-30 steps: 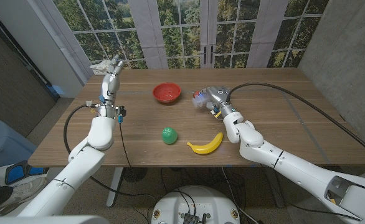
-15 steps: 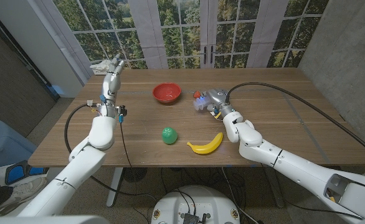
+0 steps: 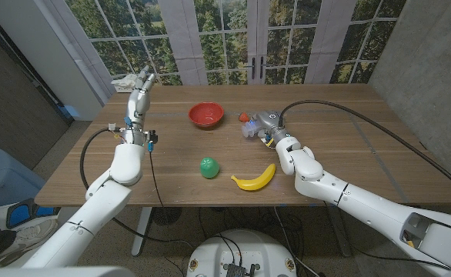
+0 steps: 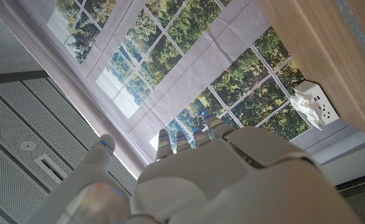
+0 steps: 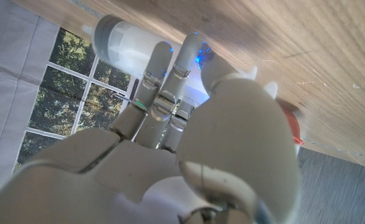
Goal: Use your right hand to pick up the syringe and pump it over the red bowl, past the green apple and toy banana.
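Two hands are up, but only the right hand (image 3: 255,123) is at the job: in the head view it sits right of centre in the upper half of the frame, its fingers curled around the syringe (image 3: 246,128), which shows as a pale barrel poking out on the hand's left side. From the right wrist view the syringe (image 5: 127,43) lies crosswise under the fingers (image 5: 164,74), its long axis running across them rather than along them, and the fingertips wrap over the barrel — so I judge it gripped, though whether it is lifted clear of the table I cannot tell. The bowl (image 3: 206,115) lies to the left of the hand in the head view, near but apart, at about the same height in the frame, but the coming move is to set the syringe down about where it is and let go. The apple (image 3: 208,167) and banana (image 3: 255,178) sit lower in the frame, nearer the robot, below both hand and bowl — the hand is already beyond them. By contrast the left hand (image 3: 138,91) stands raised at the upper left, fingers apart and holding nothing, and in the left wrist view its fingers (image 4: 182,140) point at the windows.
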Motion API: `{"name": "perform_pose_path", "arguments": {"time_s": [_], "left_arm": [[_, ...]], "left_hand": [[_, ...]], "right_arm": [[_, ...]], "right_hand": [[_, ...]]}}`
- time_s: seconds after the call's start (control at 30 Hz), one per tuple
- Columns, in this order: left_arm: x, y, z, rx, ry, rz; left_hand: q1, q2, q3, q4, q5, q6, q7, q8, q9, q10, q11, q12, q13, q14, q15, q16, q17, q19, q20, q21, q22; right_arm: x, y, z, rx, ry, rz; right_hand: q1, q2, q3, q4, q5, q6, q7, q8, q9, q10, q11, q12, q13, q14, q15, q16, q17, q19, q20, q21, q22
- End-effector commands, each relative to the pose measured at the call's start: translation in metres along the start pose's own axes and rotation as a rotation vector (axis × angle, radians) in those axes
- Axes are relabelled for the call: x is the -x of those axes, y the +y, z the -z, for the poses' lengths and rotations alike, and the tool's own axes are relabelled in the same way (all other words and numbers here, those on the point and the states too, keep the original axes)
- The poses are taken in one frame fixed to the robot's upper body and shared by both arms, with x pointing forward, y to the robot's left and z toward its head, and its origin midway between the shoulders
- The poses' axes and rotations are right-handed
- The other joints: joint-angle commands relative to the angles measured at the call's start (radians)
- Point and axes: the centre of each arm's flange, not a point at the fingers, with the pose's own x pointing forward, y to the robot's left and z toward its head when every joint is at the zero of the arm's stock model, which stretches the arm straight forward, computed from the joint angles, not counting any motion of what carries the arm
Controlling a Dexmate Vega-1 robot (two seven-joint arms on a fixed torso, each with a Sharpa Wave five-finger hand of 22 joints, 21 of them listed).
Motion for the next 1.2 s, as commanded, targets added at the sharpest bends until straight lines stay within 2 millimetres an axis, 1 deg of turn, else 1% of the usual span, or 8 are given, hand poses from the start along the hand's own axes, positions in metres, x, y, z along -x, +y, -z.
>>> {"name": "perform_pose_path", "arguments": {"time_s": [0.03,0.27,0.43,0.57,0.73,0.87,1.03,1.2], "left_arm": [[0.000,-0.002,-0.002,0.008,-0.008,-0.004],[-0.002,0.000,-0.002,0.009,-0.010,-0.006],[-0.003,0.001,-0.001,0.009,-0.010,-0.006],[-0.003,0.002,0.000,0.010,-0.011,-0.007],[-0.004,0.002,0.001,0.012,-0.010,-0.006],[-0.005,0.003,0.002,0.012,-0.011,-0.004],[-0.005,0.004,0.003,0.017,-0.007,-0.004],[-0.005,0.004,0.003,0.016,-0.009,-0.002]], "left_hand": [[0.005,0.007,0.005,-0.008,0.006,0.005,0.001,0.004,0.005,-0.003,0.004,0.000,0.003,0.001,-0.074,0.000,0.003,0.009,-0.036,0.006,0.002],[0.006,0.010,0.005,-0.009,0.007,0.006,0.003,0.004,0.005,-0.003,0.006,0.000,0.003,0.001,-0.073,0.000,0.003,0.011,-0.036,0.007,0.002],[0.007,0.012,0.006,-0.011,0.007,0.006,0.004,0.003,0.005,-0.003,0.005,0.000,0.003,0.000,-0.073,0.000,0.003,0.012,-0.035,0.007,0.002],[0.008,0.013,0.006,-0.012,0.007,0.006,0.004,0.003,0.005,-0.002,0.005,0.000,0.003,0.000,-0.073,0.000,0.003,0.012,-0.035,0.007,0.002],[0.009,0.015,0.007,-0.014,0.007,0.006,0.004,0.003,0.005,-0.002,0.006,0.000,0.003,0.001,-0.073,0.000,0.003,0.013,-0.035,0.006,0.002],[0.011,0.016,0.007,-0.016,0.007,0.006,0.004,0.003,0.005,-0.001,0.004,0.000,0.003,0.001,-0.073,0.000,0.003,0.013,-0.034,0.006,0.002],[0.012,0.018,0.008,-0.018,0.007,0.006,0.004,0.003,0.005,-0.002,0.005,0.000,0.003,0.002,-0.072,-0.001,0.002,0.013,-0.033,0.006,0.002],[0.013,0.019,0.008,-0.020,0.006,0.006,0.003,0.002,0.005,-0.002,0.007,0.000,0.003,0.002,-0.072,-0.001,0.002,0.013,-0.033,0.006,0.002]], "right_arm": [[-0.001,-0.004,0.003,0.042,0.024,-0.007],[-0.002,-0.004,0.005,0.073,0.049,-0.037],[-0.004,-0.005,0.006,0.083,0.068,-0.083],[-0.004,-0.006,0.007,0.091,0.078,-0.102],[-0.003,-0.009,0.008,0.093,0.084,-0.094],[0.000,-0.013,0.011,0.056,0.081,-0.059],[0.005,-0.018,0.015,-0.004,0.058,0.018],[0.010,-0.021,0.018,-0.011,0.064,0.108]], "right_hand": [[-0.118,0.012,0.005,0.037,0.002,-0.014,0.025,-0.025,0.000,0.014,0.056,0.002,0.070,-0.046,-0.040,0.008,0.015,0.007,-0.119,0.007,0.001],[-0.228,-0.039,-0.012,0.051,-0.005,-0.130,-0.006,-0.049,-0.011,-0.103,0.052,-0.002,0.037,-0.114,-0.024,-0.025,0.014,-0.010,-0.098,-0.042,-0.013],[-0.313,-0.070,-0.032,0.056,0.002,-0.222,-0.015,-0.046,-0.022,-0.231,0.057,-0.002,0.006,-0.247,-0.007,-0.068,0.012,-0.087,-0.019,-0.122,-0.012],[-0.402,-0.104,-0.084,0.069,0.017,-0.277,-0.010,-0.045,-0.029,-0.305,0.063,0.003,-0.021,-0.364,0.006,-0.087,0.022,-0.183,0.072,-0.194,-0.010],[-0.509,-0.141,-0.161,0.100,0.054,-0.324,-0.008,-0.042,-0.035,-0.355,0.073,0.008,-0.046,-0.484,0.019,-0.103,0.034,-0.255,0.130,-0.263,-0.008],[-0.581,-0.165,-0.216,0.123,0.073,-0.342,-0.005,-0.040,-0.037,-0.374,0.082,0.012,-0.059,-0.532,0.027,-0.105,0.033,-0.286,0.147,-0.304,-0.008],[-0.689,-0.135,-0.261,0.176,0.094,-0.330,0.012,-0.030,-0.037,-0.379,0.102,0.018,-0.074,-0.599,0.056,-0.114,0.025,-0.344,0.189,-0.363,-0.007],[-0.758,-0.088,-0.279,0.209,0.107,-0.305,0.017,-0.022,-0.040,-0.375,0.110,0.023,-0.089,-0.688,0.063,-0.122,0.018,-0.460,0.170,-0.449,-0.007]]}}
